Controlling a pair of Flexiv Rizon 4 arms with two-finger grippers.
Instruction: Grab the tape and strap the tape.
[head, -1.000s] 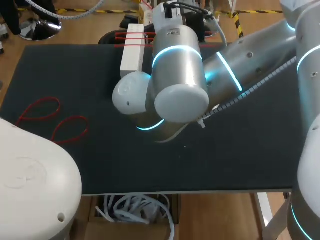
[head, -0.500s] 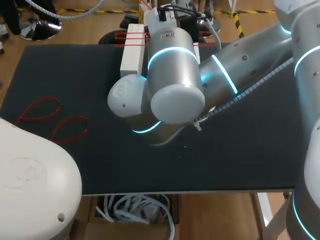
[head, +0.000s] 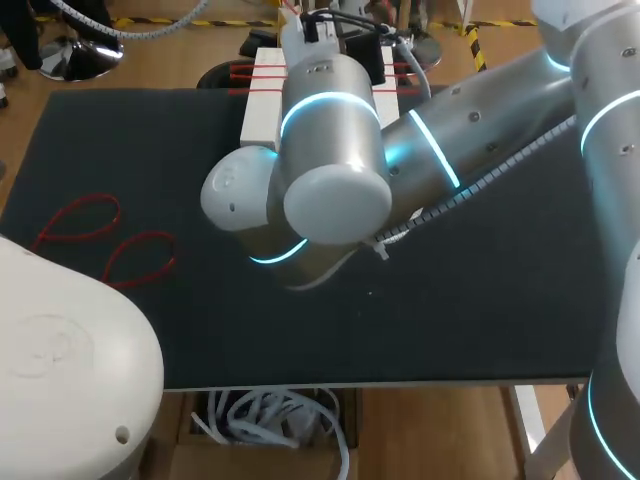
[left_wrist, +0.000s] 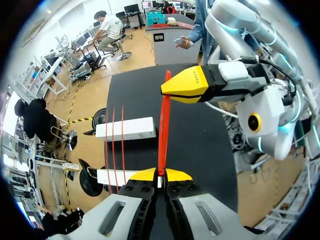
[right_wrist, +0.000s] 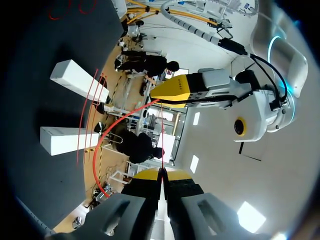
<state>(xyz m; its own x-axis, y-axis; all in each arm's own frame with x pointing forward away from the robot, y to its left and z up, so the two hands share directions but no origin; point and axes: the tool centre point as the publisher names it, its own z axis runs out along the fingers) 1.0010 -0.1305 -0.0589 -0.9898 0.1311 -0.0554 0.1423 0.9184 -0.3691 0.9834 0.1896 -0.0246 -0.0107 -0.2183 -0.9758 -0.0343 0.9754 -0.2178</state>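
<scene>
Tape (left_wrist: 161, 135): one red length, held over the mat (head: 450, 300) between both arms; left gripper (left_wrist: 160, 174) and right gripper (right_wrist: 160, 173) are each clamped on it. Three strips (left_wrist: 113, 145) span two blocks (left_wrist: 125, 129) at the far edge. Two loops (head: 75, 218) lie left. Bare mat runs along the near edge.

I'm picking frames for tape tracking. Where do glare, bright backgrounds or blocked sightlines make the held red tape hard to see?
Left wrist view: the tape stands out cleanly against the dark mat. Right wrist view: it arcs thinly across a bright, cluttered room background and is easiest to lose there. Head view: the shiny right arm, with its glowing rings, covers the spot where the tape is held.
</scene>
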